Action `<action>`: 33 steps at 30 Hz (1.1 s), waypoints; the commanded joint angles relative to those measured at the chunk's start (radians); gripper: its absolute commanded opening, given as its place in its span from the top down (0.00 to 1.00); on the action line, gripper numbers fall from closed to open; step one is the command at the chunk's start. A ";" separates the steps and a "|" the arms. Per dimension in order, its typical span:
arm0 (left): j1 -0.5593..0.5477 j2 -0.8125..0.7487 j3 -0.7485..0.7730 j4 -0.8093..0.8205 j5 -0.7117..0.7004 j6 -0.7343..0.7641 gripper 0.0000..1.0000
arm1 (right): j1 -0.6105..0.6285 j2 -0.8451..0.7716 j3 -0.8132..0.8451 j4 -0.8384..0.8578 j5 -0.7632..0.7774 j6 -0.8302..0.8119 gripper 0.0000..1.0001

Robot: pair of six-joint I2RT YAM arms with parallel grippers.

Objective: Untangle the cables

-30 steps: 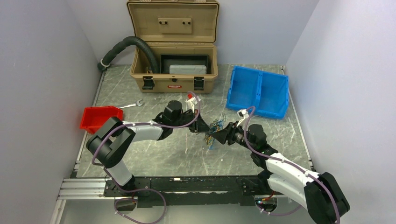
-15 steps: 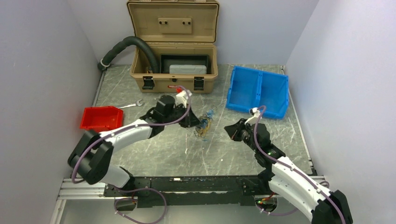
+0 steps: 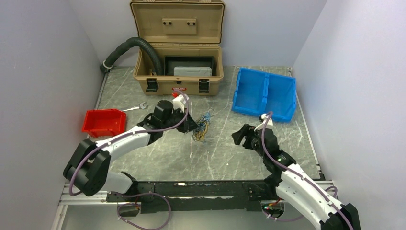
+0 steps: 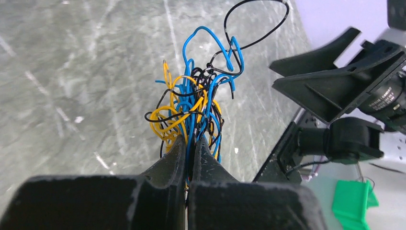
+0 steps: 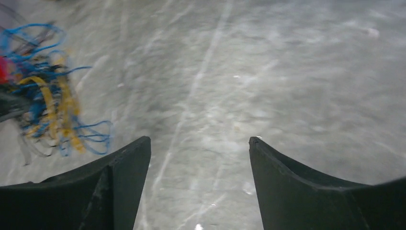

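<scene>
The left gripper (image 4: 190, 143) has its two fingers pressed together on the near end of the cable bundle (image 4: 191, 105), pinching a few blue and yellow strands right at the fingertips. The rest of the knot fans out beyond them. The bundle is a loose snarl of blue, yellow and black wires. In the left wrist view its long axis runs straight out from the fingertips, with a black wire (image 4: 258, 28) looping free at the far end. From above, the same axis slants from the fingertips toward the far right, pointing roughly at the blue bin (image 3: 263, 96). The bundle sits over the middle of the table (image 3: 158, 158), and whether its lower strands touch the surface cannot be told. The right gripper (image 5: 198, 140) has its fingers spread wide with nothing between them. It is well apart from the snarl and faces it from the right, so the wires show only at the left edge of its wrist view. The step in hand looks like anchoring: one arm holds the knot while the other lines up for a strand. The next move probably calls for the right gripper to reach in to the free end and close on a single outlying wire, such as that black loop. It would then draw the wire away along the bundle's axis without dragging the whole mass out of the left fingers.
</scene>
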 commanded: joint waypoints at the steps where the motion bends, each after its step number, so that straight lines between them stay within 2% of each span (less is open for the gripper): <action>1: -0.059 0.017 0.028 0.131 0.099 -0.001 1.00 | 0.001 0.022 0.013 0.264 -0.312 -0.087 0.20; 7: -0.120 0.053 0.043 0.204 0.129 -0.041 1.00 | 0.003 0.122 -0.004 0.527 -0.582 -0.059 0.18; 16: -0.154 0.091 0.037 0.390 0.239 -0.136 1.00 | 0.003 0.256 0.014 0.649 -0.664 -0.031 0.20; 18: -0.155 0.098 0.033 0.434 0.255 -0.160 1.00 | 0.003 0.271 0.005 0.690 -0.692 -0.018 0.24; 20: -0.154 0.111 0.037 0.472 0.276 -0.193 1.00 | 0.004 0.279 -0.013 0.745 -0.722 0.006 0.32; 21: -0.155 0.120 0.037 0.499 0.293 -0.211 1.00 | 0.003 0.281 -0.024 0.776 -0.734 0.021 0.38; 23: -0.154 0.135 0.036 0.552 0.319 -0.263 1.00 | 0.003 0.280 -0.040 0.822 -0.748 0.044 0.59; 25: -0.154 0.138 0.039 0.567 0.330 -0.273 1.00 | 0.003 0.265 -0.041 0.789 -0.713 0.054 0.85; 27: -0.145 0.120 0.046 0.515 0.313 -0.241 1.00 | 0.003 0.226 -0.031 0.692 -0.628 0.037 0.99; 30: -0.098 0.056 0.053 0.306 0.210 -0.165 1.00 | 0.002 0.114 -0.005 0.440 -0.390 0.005 1.00; 33: -0.018 -0.019 0.041 0.140 0.126 -0.125 1.00 | 0.001 0.010 0.023 0.151 -0.057 0.023 1.00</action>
